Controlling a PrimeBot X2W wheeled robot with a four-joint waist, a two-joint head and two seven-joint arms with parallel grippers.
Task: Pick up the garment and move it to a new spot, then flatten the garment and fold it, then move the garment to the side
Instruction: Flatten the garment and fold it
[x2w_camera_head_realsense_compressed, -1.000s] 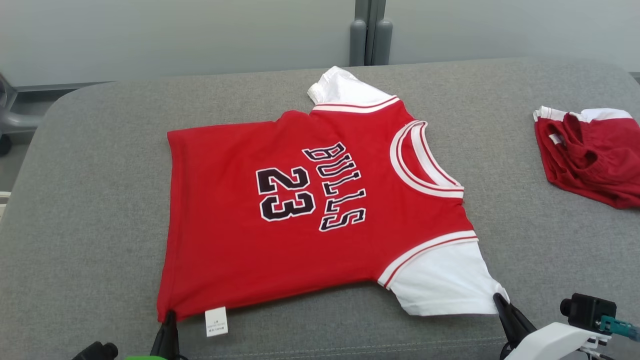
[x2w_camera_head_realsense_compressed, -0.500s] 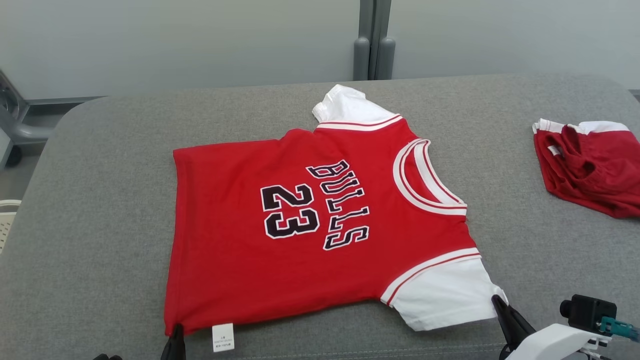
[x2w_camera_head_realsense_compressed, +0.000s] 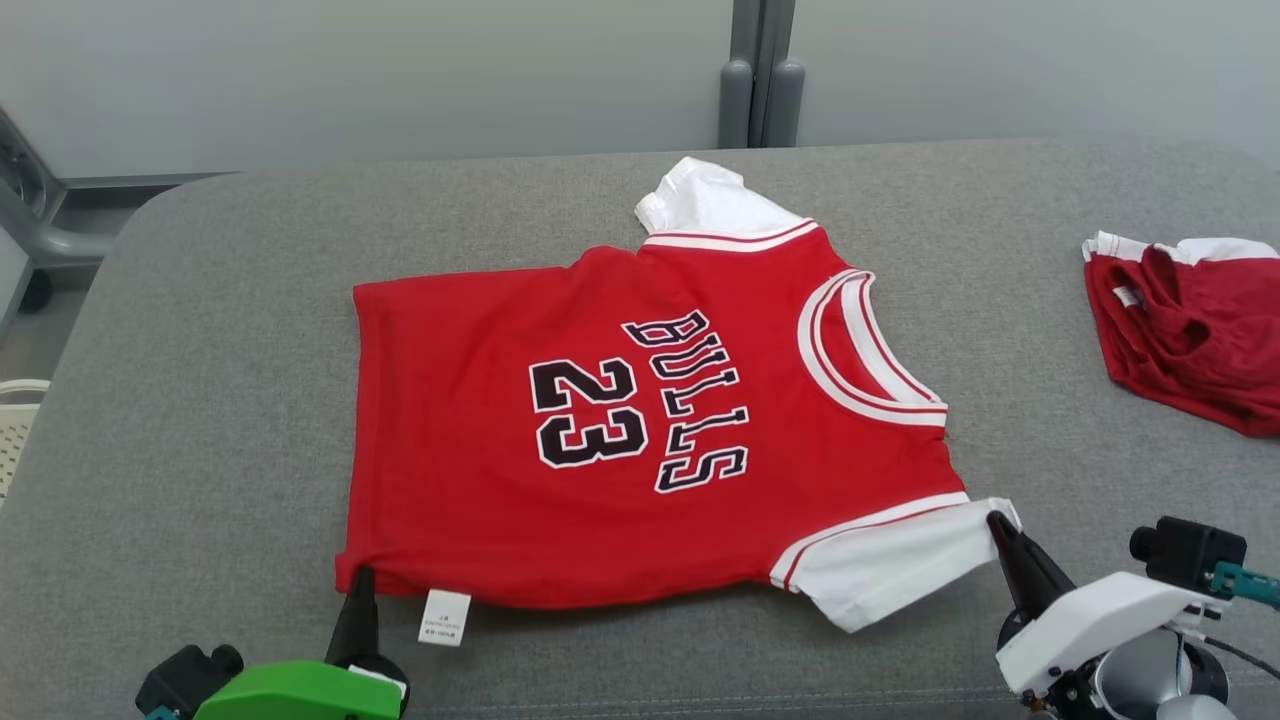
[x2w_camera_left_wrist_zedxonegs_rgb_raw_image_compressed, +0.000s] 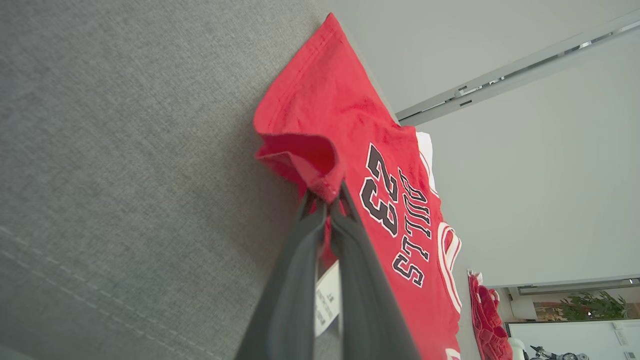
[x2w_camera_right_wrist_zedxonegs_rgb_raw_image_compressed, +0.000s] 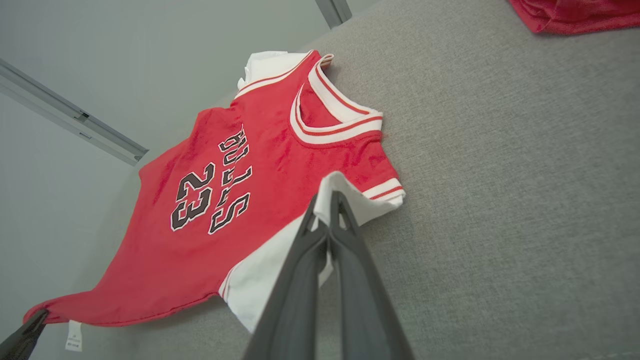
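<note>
Garment (x2w_camera_head_realsense_compressed: 470, 420) lies lengthwise left to right; left gripper (x2w_camera_head_realsense_compressed: 362, 580) clenches its near hem corner, right gripper (x2w_camera_head_realsense_compressed: 998, 524) its near sleeve, fold running away from both

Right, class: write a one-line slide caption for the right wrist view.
Right tool pinching the white sleeve of a red jersey on grey upholstery.
</note>
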